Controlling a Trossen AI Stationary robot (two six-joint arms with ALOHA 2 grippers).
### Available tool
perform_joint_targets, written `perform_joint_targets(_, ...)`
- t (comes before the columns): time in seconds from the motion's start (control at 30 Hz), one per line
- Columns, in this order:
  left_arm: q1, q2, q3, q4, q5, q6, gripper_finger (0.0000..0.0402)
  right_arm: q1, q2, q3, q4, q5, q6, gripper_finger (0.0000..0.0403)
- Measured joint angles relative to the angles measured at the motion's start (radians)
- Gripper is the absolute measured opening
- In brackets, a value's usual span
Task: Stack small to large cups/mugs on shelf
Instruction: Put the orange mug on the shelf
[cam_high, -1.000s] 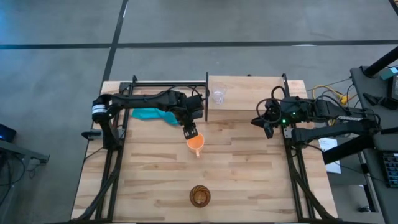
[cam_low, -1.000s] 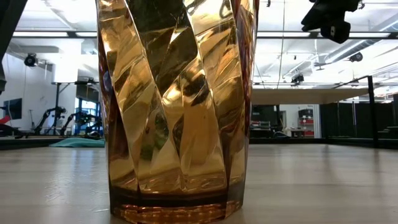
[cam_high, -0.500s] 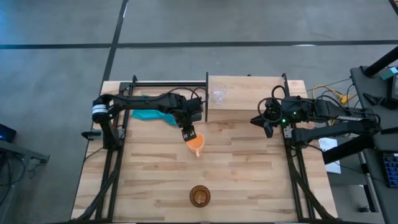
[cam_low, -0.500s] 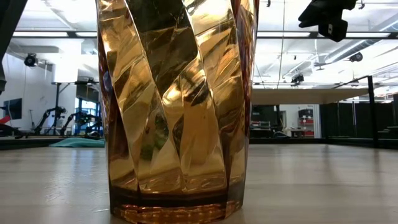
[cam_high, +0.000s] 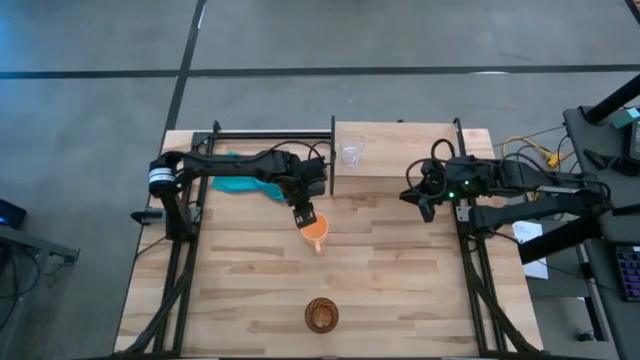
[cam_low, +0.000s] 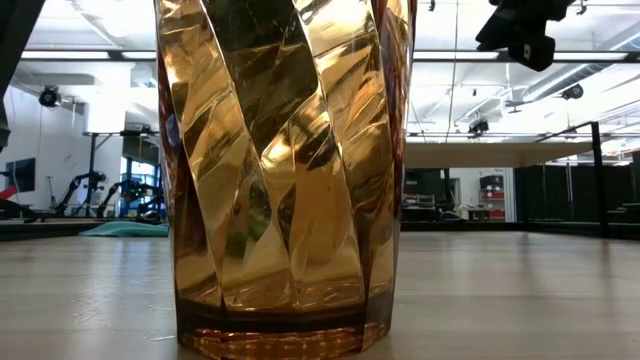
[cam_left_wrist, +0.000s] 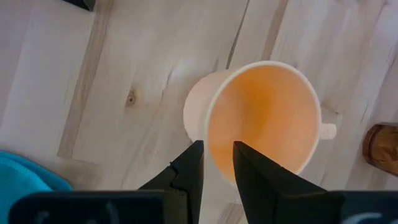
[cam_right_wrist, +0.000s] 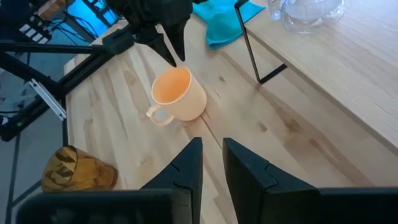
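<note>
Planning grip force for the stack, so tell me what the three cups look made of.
Small clear cup on the light-wood shelf: glass or clear plastic, see-through and glossy.
Orange handled mug: matte, opaque, probably plastic or ceramic; its thin rim suggests plastic.
Tall amber-brown faceted cup: translucent with sharp glints, so glass or hard plastic.

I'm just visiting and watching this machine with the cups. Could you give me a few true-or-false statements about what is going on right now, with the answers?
1. The left end effector hovers just above the orange mug. True.
2. The clear glass cup stands on the shelf. True.
3. The brown cup is stacked inside the orange mug. False: it stands alone near the table's front edge.
4. The right end effector holds the teal cloth. False: it holds nothing; the cloth lies by the left arm.
</note>
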Motion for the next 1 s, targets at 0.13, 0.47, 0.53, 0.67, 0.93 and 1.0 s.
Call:
perform_joint_targets(0.13,0.002,0.003,-0.005,0.006,-0.008,0.0,0.0072,0.0,0.014,0.0,0.0,0.0,0.0,0.0059)
perform_joint_targets(0.47,0.002,0.003,-0.059,0.031,-0.009,-0.023,0.0072,0.0,0.022,0.0,0.001,0.0,0.001,0.0059)
perform_joint_targets(0.53,0.002,0.003,-0.068,0.049,-0.009,-0.024,0.0072,0.0,0.022,0.0,0.001,-0.001,0.001,0.0059)
perform_joint_targets(0.67,0.002,0.003,-0.07,0.061,-0.009,-0.024,0.0072,0.0,0.023,0.0,0.003,-0.001,0.001,0.0059)
perform_joint_targets(0.93,0.002,0.003,-0.07,0.08,-0.009,-0.024,0.0072,0.0,0.023,0.0,0.011,-0.001,0.002,0.0059)
perform_joint_targets(1.0,0.002,0.003,-0.07,0.086,-0.009,-0.024,0.0072,0.0,0.023,0.0,0.022,-0.001,0.002,0.0059)
